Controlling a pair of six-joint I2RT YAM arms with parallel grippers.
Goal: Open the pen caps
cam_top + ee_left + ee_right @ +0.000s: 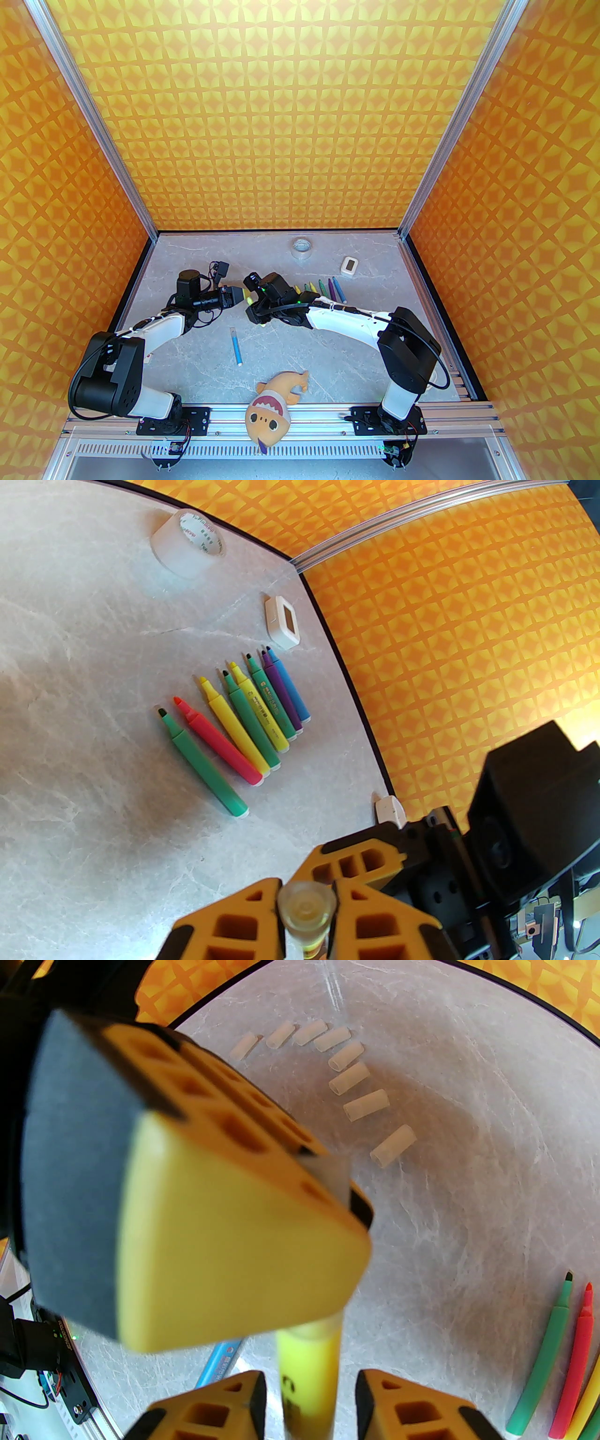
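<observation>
- Left wrist view: the left gripper (305,888) is pinching 1 translucent pen cap (307,907) at 6 o'clock, its jaws narrow on the cap.
- The right gripper (310,1393) is holding the yellow marker (309,1358) by the barrel, with narrow jaws.
- 8 loose pen caps (361,1105) are lying in a curved row on the table (468,1194), toward 12 o'clock in the right wrist view.
- 8 uncapped markers (234,723) are lying side by side.

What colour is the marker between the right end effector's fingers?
Yellow. The marker shows best in the right wrist view.
</observation>
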